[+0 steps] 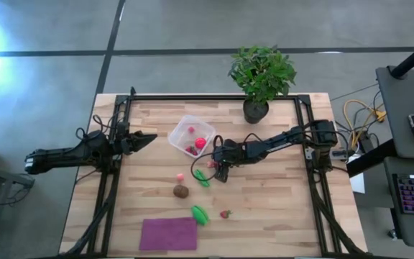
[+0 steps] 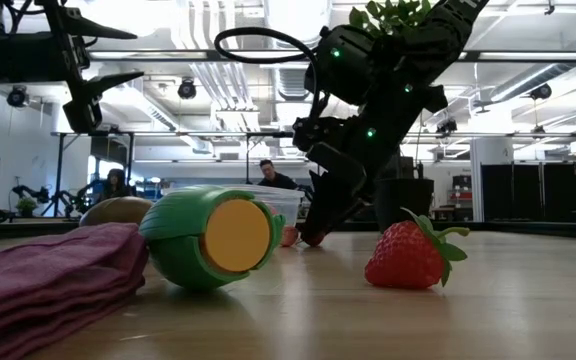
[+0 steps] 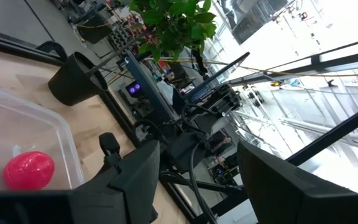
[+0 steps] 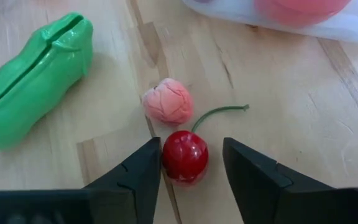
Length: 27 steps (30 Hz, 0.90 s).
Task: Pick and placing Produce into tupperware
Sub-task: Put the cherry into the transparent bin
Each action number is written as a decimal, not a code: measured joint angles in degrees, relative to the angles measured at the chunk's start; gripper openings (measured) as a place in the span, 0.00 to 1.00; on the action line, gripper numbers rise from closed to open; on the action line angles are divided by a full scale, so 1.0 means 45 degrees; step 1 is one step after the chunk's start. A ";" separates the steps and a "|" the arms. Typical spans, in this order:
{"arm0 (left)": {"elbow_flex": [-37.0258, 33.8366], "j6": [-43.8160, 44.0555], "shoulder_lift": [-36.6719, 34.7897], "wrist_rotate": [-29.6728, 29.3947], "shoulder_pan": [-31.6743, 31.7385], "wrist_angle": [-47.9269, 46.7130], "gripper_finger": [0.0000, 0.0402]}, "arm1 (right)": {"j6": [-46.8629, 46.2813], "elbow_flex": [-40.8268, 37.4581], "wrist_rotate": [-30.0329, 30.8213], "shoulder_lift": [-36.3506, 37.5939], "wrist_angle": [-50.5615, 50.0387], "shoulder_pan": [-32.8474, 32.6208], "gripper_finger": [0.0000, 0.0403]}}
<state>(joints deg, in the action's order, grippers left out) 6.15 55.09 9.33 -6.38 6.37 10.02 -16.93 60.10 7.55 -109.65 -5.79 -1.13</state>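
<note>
Near the centre of the high view, the right gripper is lowered to the table just below the tupperware, its fingers spread wide around a red cherry. The cherry lies between the fingertips, closer to one finger, with a pink bit just beyond it and a green pod to the upper left. The left gripper waits at centre left, fingers apart.

Potted plant at the table's far edge, purple cloth near front
</note>
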 joint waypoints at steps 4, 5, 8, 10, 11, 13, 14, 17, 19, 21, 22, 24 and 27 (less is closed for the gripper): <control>0.0000 0.0000 0.0002 -0.0002 0.0001 0.0005 0.50 | 0.0121 0.0039 -0.0005 0.0000 -0.0052 0.0000 0.35; 0.0000 0.0000 0.0002 0.0000 -0.0004 0.0002 0.50 | 0.0179 0.0044 -0.0005 0.0004 -0.0057 0.0000 0.34; 0.0000 0.0000 -0.0001 0.0001 -0.0004 0.0005 0.50 | 0.0185 0.0046 -0.0005 0.0024 -0.0144 0.0000 0.32; 0.0000 0.0000 -0.0006 -0.0003 -0.0004 0.0005 0.50 | 0.0189 0.0049 -0.0005 0.0024 -0.0300 0.0000 0.31; 0.0000 0.0000 -0.0003 0.0001 0.0001 0.0010 0.50 | 0.0189 0.0059 -0.0005 0.0024 -0.0370 0.0000 0.31; 0.0000 0.0000 -0.0001 0.0000 0.0001 0.0005 0.50 | 0.0189 0.0101 -0.0010 0.0091 -0.0530 0.0000 0.30; 0.0000 0.0000 -0.0001 -0.0004 -0.0001 0.0007 0.50 | 0.0185 0.0149 -0.0014 0.0144 -0.0632 0.0000 0.30; 0.0000 0.0000 -0.0006 -0.0003 0.0001 0.0005 0.50 | 0.0189 0.0413 -0.0005 0.0363 -0.1128 0.0000 0.29; 0.0000 0.0000 -0.0006 -0.0003 -0.0004 0.0005 0.50 | 0.0246 0.0630 0.0008 0.0531 -0.1470 0.0000 0.28; 0.0000 0.0000 0.0002 0.0000 0.0001 0.0007 0.50 | 0.0449 0.0859 0.0104 0.0666 -0.1698 0.0000 0.27; 0.0000 0.0000 0.0004 -0.0004 0.0000 0.0002 0.50 | 0.0612 0.0928 0.0177 0.0700 -0.1772 0.0000 0.27; 0.0000 0.0000 -0.0001 0.0001 -0.0004 0.0007 0.50 | 0.0803 0.0991 0.0238 0.0719 -0.1901 0.0000 0.26; 0.0000 0.0000 -0.0016 -0.0004 0.0001 0.0010 0.50 | 0.0612 0.0986 0.0284 0.0708 -0.2019 0.0000 0.25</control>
<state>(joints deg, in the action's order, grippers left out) 6.15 55.09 9.26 -6.39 6.37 10.07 -14.17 64.53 8.83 -106.46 -14.87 -1.13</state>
